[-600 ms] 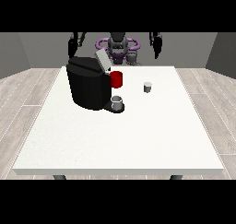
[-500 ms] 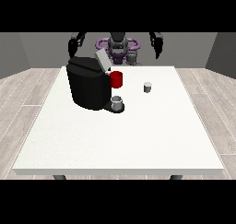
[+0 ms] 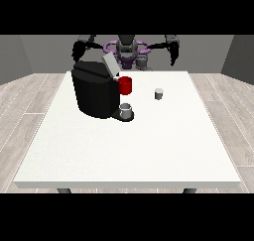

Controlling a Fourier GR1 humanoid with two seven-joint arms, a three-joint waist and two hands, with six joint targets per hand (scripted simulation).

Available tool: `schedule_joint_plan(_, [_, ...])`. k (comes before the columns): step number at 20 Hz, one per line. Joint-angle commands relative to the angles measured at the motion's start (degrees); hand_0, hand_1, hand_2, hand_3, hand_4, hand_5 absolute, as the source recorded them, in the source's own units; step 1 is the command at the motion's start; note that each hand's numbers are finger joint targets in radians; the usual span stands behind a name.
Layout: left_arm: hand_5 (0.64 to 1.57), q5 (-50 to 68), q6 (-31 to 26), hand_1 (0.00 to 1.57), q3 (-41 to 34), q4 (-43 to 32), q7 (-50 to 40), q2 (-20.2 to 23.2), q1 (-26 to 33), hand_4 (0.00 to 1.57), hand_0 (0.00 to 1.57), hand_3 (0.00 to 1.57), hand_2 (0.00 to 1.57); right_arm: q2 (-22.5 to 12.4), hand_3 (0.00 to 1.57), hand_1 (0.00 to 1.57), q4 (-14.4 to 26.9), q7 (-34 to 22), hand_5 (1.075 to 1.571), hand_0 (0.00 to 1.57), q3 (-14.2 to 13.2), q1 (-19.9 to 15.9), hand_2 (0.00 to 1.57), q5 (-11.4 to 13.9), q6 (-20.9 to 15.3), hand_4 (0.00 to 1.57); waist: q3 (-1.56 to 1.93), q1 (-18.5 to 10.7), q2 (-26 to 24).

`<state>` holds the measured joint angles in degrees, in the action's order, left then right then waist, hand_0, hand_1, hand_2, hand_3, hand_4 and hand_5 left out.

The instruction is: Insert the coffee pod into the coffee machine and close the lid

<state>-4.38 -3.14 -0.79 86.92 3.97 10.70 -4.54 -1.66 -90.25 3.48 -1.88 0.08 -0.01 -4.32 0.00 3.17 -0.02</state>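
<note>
The hand at the view's right (image 3: 173,50) hangs at the far edge of the table, below the robot's shoulder and holding nothing; it is too small and dark for me to tell how its fingers lie. The hand at the view's left (image 3: 78,49) sits likewise well back, just behind the coffee machine (image 3: 95,89), also with nothing in it, and its fingers cannot be made out either. The coffee pod (image 3: 158,93), a small pale grey cup shape with a lighter top, stands upright on the white table (image 3: 129,150), well apart from both hands and to the right of the machine. By the look of things the task is at its very start: the pod is untouched and the reach for it not yet made. The next move probably calls for the hand at the view's right to come forward and down over the pod, take it from the sides, and carry it to the opening under the lid (image 3: 109,64), which stands tilted up as a light grey flap. The machine is a blocky matte black body with rounded corners, a red fitting (image 3: 125,85) at its front and a small grey cup (image 3: 126,109) on its drip base. The table top is smooth, flat and plain.
</note>
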Motion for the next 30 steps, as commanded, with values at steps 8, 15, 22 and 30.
schedule_joint_plan(8, [1.571, -1.0, -4.8, 0.00, -6.3, -16.6, -1.4, 8.0, -12.5, 0.00, 0.00, 0.00, 0.00, 1.6, 0.00, 0.00, -1.5, 0.9, 1.571, 0.00, 2.7, -3.3, 0.00, -0.5, -2.6, 0.13, -0.01, 3.6, 6.4])
schedule_joint_plan(15, [1.571, -3.8, -1.7, 0.00, -7.5, -27.4, 1.8, 7.7, -18.9, 0.00, 0.00, 0.00, 0.00, 0.4, 0.00, 0.00, -0.2, 3.4, 1.571, 0.00, 0.3, -8.9, 0.00, -1.1, -1.6, 0.28, -0.01, 4.9, 12.7])
schedule_joint_plan(22, [1.571, -9.7, -1.6, 0.00, -3.3, -32.7, -2.1, 7.1, -21.9, 0.00, 0.00, 0.00, 0.00, -0.1, 0.00, 0.00, 4.4, 1.7, 1.571, 0.00, -0.5, -8.5, 0.00, -1.6, -1.3, 0.35, 0.01, 3.9, 8.7])
schedule_joint_plan(30, [1.571, -14.1, 2.6, 0.65, -3.5, -40.7, -1.5, 6.4, -27.1, 0.00, 0.65, 0.35, 0.72, -1.2, 0.00, 0.00, 5.8, -3.9, 1.571, 0.00, -0.4, -13.4, 0.00, 0.3, -3.6, 0.41, -0.01, 5.0, 11.4])
